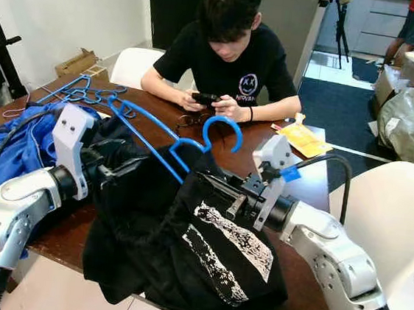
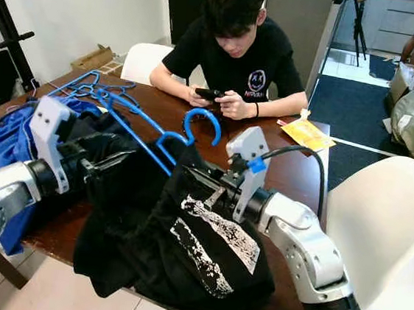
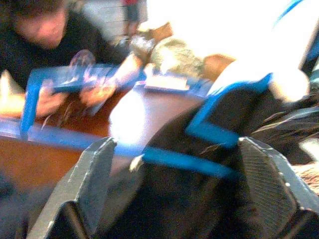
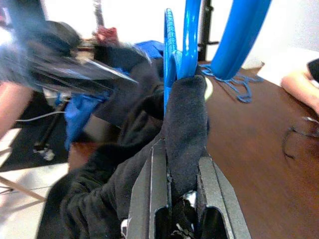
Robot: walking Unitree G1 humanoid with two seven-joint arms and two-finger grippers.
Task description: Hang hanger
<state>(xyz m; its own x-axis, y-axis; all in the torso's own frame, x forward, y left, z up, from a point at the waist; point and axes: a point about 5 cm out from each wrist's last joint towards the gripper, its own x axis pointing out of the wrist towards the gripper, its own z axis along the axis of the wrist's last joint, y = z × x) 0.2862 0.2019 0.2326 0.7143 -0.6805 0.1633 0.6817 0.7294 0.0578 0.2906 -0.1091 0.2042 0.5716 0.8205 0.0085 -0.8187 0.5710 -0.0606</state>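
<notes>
Pinching black shirt [image 1: 204,251] fabric w/ my right gripper [image 4: 175,149], fingers clamped tight on the cloth just below the blue hanger [image 1: 193,142] hook. My left gripper [image 3: 189,164] is spread wide, fingers short of hanger bar, over shirt. Shirt drapes off wooden table [image 1: 307,188] edge; person [image 1: 229,50] seated opposite.
</notes>
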